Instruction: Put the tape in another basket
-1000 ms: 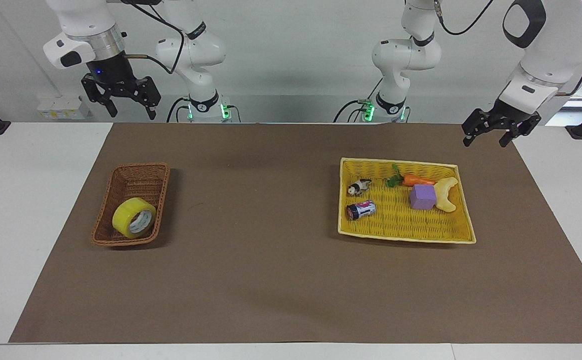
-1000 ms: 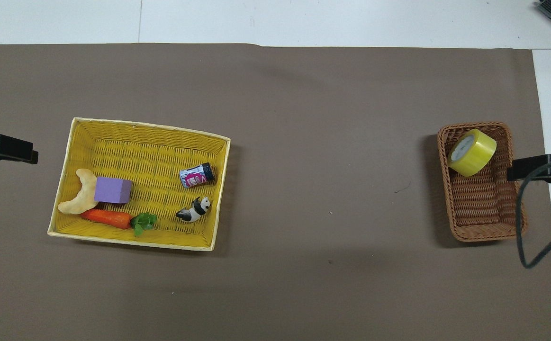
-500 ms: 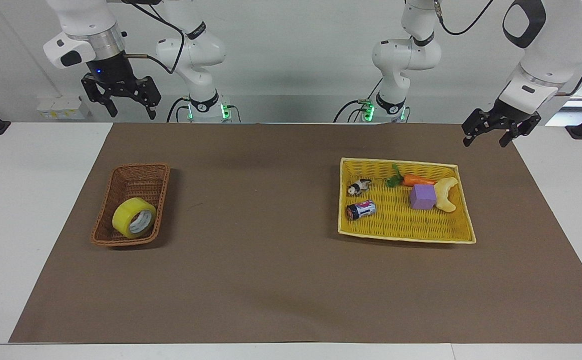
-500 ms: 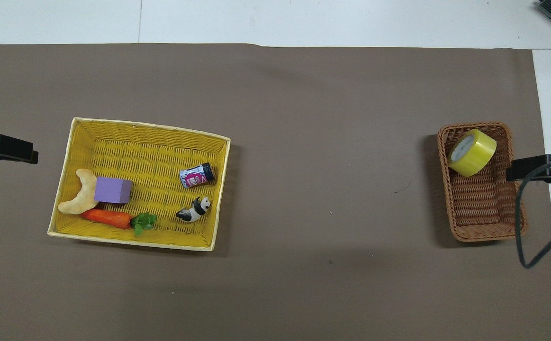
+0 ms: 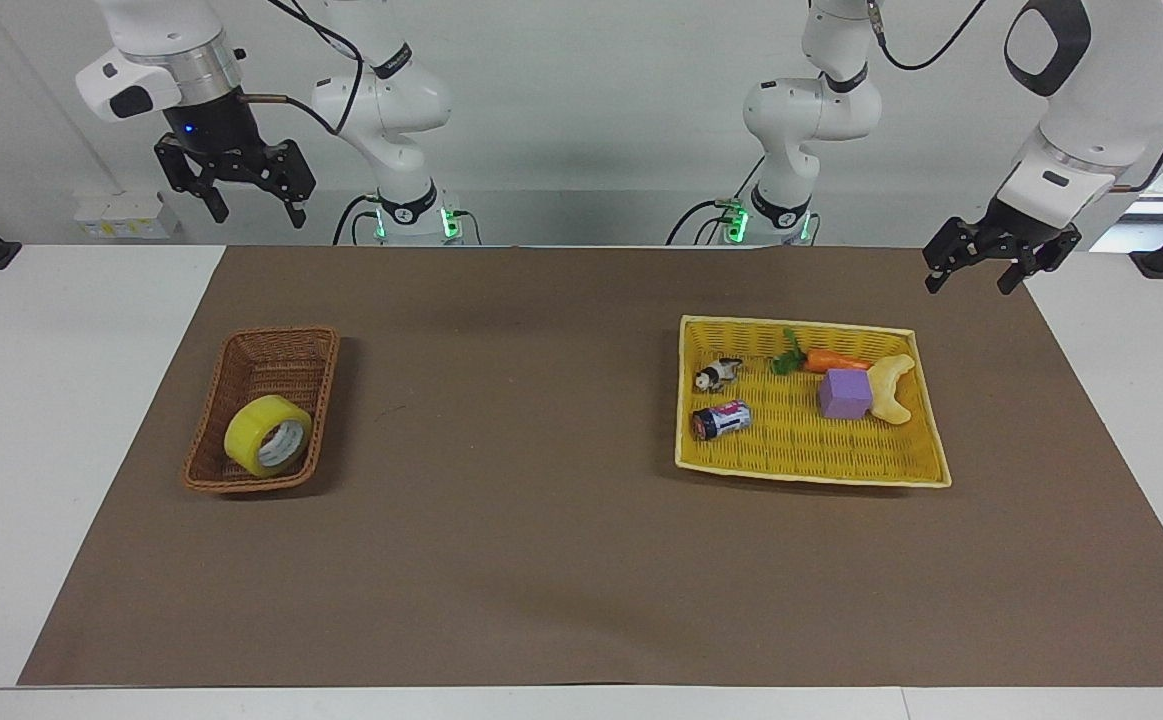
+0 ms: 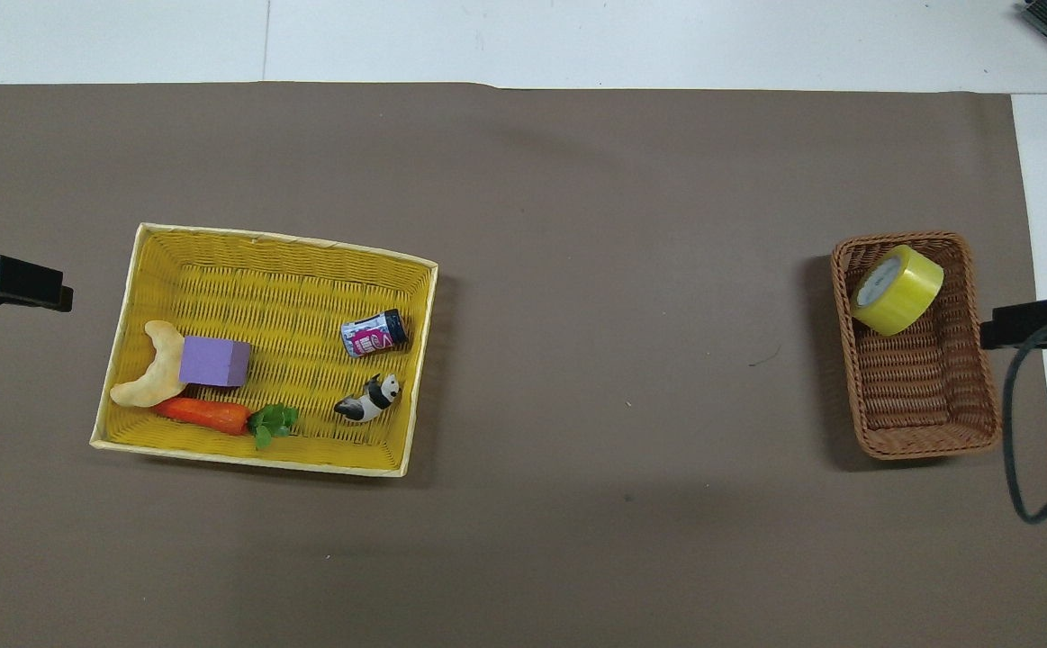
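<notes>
At the right arm's end of the bench, the tape (image 5: 268,435) leans in the brown basket (image 5: 263,409). Both tools, right (image 5: 237,186) and left (image 5: 986,262), hang wide apart, empty. Risk: fingers catching wicker, dragging the basket, or the tilted roll slipping out

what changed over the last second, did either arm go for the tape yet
Not yet. The right gripper, open, has risen a little and drifted toward its own end of the table, away from the basket. Nothing was grasped or released. The tape lies in the basket as before, the left gripper waits unmoved, and the yellow tray and its contents are unchanged.
</notes>
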`<control>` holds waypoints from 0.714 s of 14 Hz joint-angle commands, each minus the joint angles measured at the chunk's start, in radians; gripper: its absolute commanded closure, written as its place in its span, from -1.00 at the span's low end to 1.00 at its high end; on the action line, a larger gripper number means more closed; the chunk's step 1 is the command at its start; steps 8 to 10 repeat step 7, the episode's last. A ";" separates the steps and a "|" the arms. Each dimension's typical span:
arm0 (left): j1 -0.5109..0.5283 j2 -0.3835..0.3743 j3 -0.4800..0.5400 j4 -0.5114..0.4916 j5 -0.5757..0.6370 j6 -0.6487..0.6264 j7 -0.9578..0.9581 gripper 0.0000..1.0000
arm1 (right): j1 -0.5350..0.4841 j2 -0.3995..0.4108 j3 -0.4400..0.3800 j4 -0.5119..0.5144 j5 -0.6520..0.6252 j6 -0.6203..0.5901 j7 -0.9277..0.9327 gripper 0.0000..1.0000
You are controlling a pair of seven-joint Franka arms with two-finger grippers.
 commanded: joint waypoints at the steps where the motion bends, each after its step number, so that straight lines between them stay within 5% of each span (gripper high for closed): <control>1: 0.002 -0.004 0.002 0.006 -0.008 -0.015 -0.001 -1.00 | -0.010 -0.017 0.003 0.001 -0.003 -0.030 -0.014 -1.00; 10: 0.002 -0.004 0.002 0.006 -0.008 -0.015 -0.001 -1.00 | -0.010 -0.021 0.003 -0.004 0.008 -0.026 -0.015 -1.00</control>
